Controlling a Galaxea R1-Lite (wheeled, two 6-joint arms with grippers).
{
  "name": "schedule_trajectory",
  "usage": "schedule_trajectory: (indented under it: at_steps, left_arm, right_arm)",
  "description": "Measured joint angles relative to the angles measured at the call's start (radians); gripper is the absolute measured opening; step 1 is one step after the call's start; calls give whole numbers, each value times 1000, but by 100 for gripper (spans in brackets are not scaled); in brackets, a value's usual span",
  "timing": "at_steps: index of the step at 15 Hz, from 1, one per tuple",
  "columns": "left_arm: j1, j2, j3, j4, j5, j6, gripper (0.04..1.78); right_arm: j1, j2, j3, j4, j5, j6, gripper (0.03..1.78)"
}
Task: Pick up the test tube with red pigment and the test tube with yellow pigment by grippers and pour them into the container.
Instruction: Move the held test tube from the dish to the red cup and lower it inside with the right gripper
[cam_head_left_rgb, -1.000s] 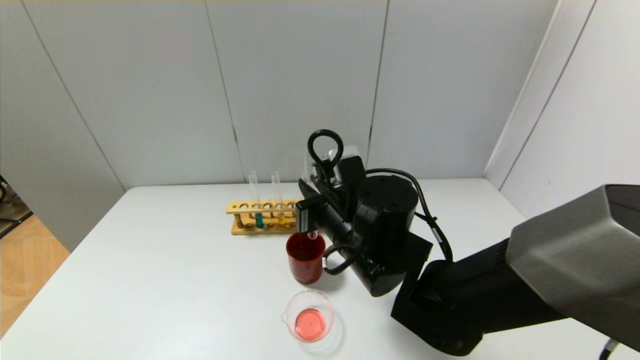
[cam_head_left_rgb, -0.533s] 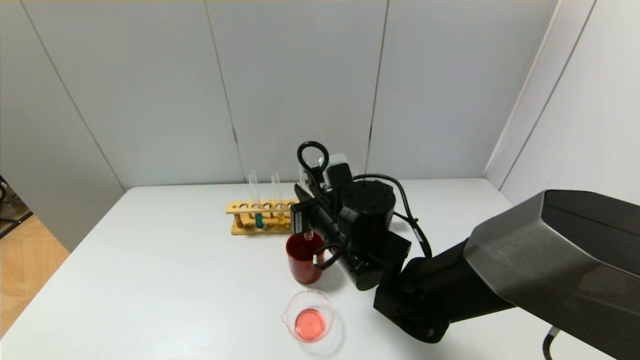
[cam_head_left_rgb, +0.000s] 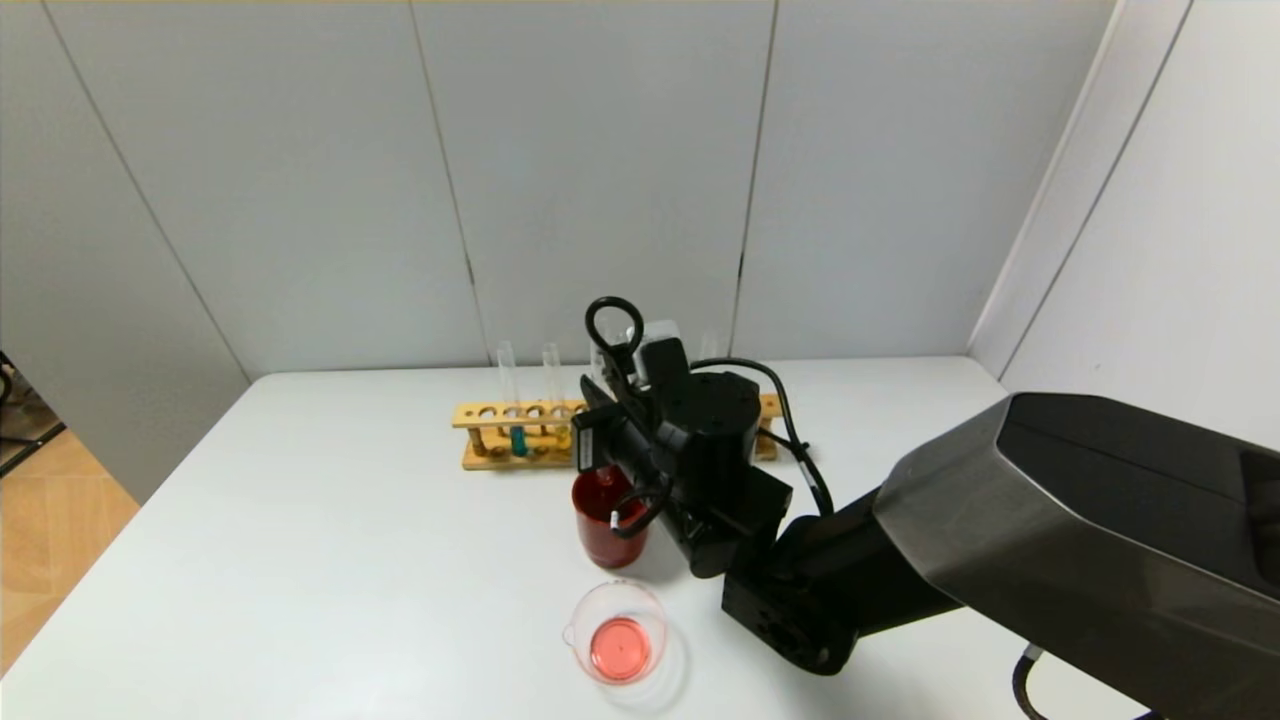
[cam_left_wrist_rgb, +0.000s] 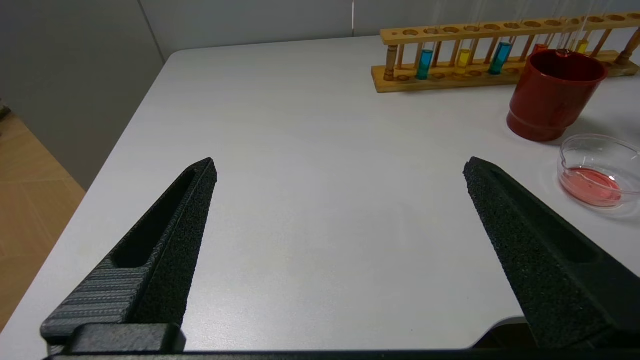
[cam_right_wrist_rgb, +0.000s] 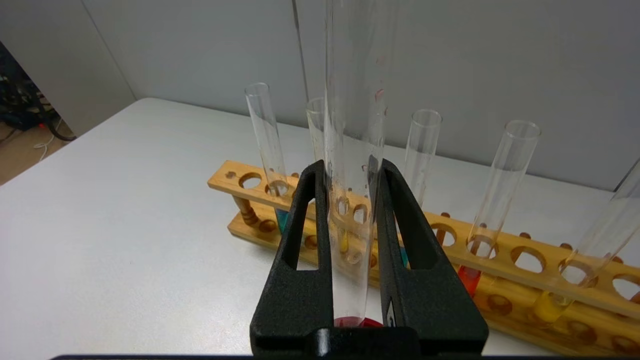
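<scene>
So the right pincer (cam_right_wrist_rgb: 350, 170) is squeezing shut on a test tube (cam_right_wrist_rgb: 350, 125), gripping it low on the glass and holding it upright. The tube is looking basically empty, just red droplets clinging inside, so I'm guessing it's the test tube with red pigment, already poured out. Directly under it the red cup (cam_head_left_rgb: 608, 520) is standing toward the middle of the bench (cam_left_wrist_rgb: 300, 150), just in front of the wooden rack (cam_left_wrist_rgb: 400, 82) that's running along the far edge. My read is the cup is acting as a drop-off for used glass, which is why the tube is hanging vertical over its mouth.

Closer to the near edge, the container (cam_left_wrist_rgb: 600, 145) is sitting with a shallow pool of red liquid in it, so half the job looks done. A test tube with yellow pigment (cam_right_wrist_rgb: 550, 304) is waiting in the rack toward its right end, not yet picked, next to one with red-orange liquid (cam_right_wrist_rgb: 470, 277) and the teal ones.

The left pincer (cam_left_wrist_rgb: 340, 162) is hanging wide open with nothing in it, over the bench's left side, well apart from everything.
</scene>
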Motion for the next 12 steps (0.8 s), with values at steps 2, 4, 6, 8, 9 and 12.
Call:
schedule_trajectory:
  at_steps: [2, 4, 6, 8, 9, 12]
  left_arm:
    - [0, 0, 0, 0, 0, 0, 175]
    - [0, 0, 0, 0, 0, 0, 175]
    - [0, 0, 0, 0, 0, 0, 175]
    - [0, 0, 0, 0, 0, 0, 175]
    - [0, 0, 0, 0, 0, 0, 175]
    - [0, 0, 0, 0, 0, 0, 175]
  right_arm:
    - [0, 16, 1, -4, 0, 3, 28]
    - [-1, 29, 6, -23, -1, 2, 28]
    - [-2, 39, 11, -24, -1, 2, 28]
    - [-3, 47, 28, -39, -1, 2, 28]
    - [-3, 51, 40, -51, -2, 2, 28]
    - [-3, 62, 66, -70, -2, 3, 28]
